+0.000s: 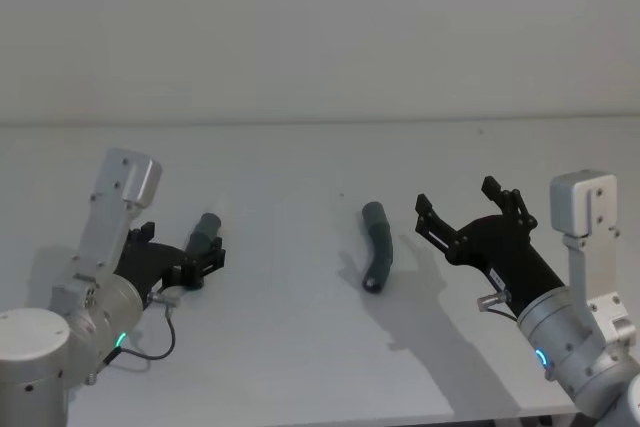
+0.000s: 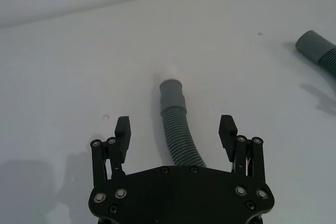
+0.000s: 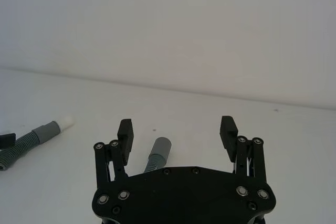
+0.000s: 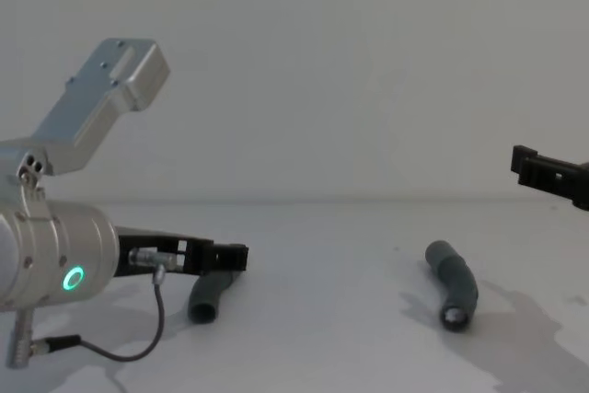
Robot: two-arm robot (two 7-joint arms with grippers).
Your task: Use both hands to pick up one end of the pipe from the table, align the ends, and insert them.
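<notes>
Two dark grey ribbed pieces of pipe lie on the white table (image 1: 300, 347). The left piece (image 1: 205, 234) (image 2: 176, 129) has a smooth cuff with a short white tip (image 2: 171, 71) pointing away from my left gripper (image 1: 203, 259) (image 2: 175, 129). That gripper is low and open, one finger on each side of the ribbed part. The right piece (image 1: 378, 245) (image 4: 453, 287) lies bent near the table's middle. My right gripper (image 1: 456, 194) (image 3: 176, 129) hovers open to the right of it and above the table, with its cuff (image 3: 159, 147) showing between the fingers farther off.
A plain pale wall stands behind the table's far edge (image 1: 320, 124). A thin black cable (image 4: 158, 315) loops under my left wrist. There is bare table between the two pieces and in front of them.
</notes>
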